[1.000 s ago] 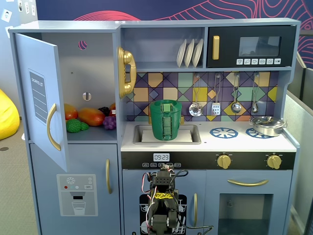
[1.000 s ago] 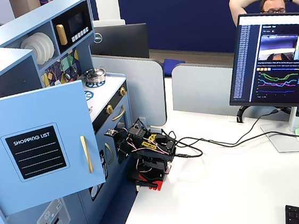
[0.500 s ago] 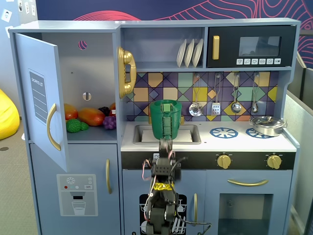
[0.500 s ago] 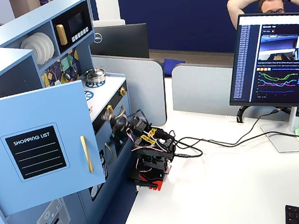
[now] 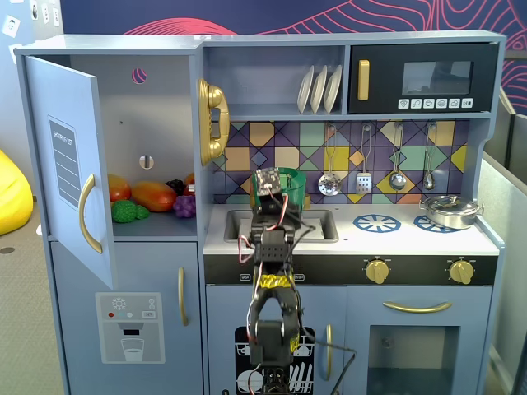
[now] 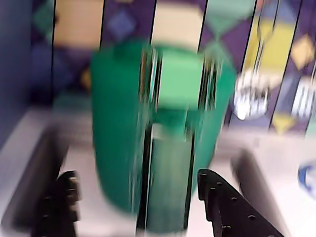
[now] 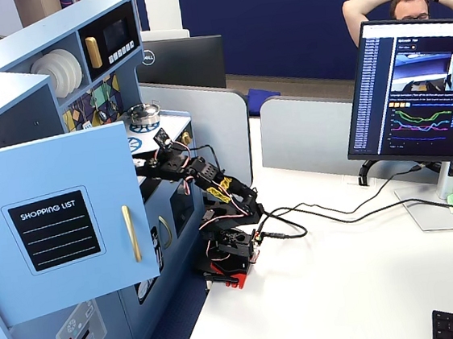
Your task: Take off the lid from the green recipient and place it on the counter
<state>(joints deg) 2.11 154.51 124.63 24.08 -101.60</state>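
Nearest in the wrist view, the gripper (image 6: pixel 140 202) shows as two matte black fingers (image 6: pixel 224 207) with small round holes along them, spread wide apart with nothing between the tips. Just beyond them stands the green recipient (image 6: pixel 118 133), a tall, smooth dark-green plastic cup, slightly tapered, with a paler ribbed strip running down its front. The picture is motion-blurred, so whether the lid sits on its mouth cannot be told from here.

In a fixed view from the front, the arm (image 5: pixel 272 313) rises from its base at the foot of the toy kitchen, black links bound with yellow tape and loose red and white wires, and bends forward over the front edge of the counter (image 5: pixel 354 240). Its wrist stands in front of the recipient (image 5: pixel 292 185), which rests at the back of the recessed sink, against the patterned tile wall. The counter is a flat, pale grey-white worktop printed with blue burner rings (image 5: pixel 376 222); a shiny silver metal pot (image 5: pixel 450 211) sits on the far right ring.

In a fixed view from the side, the arm (image 7: pixel 212 187) reaches level across to the worktop from its base on the white desk (image 7: pixel 344 287).
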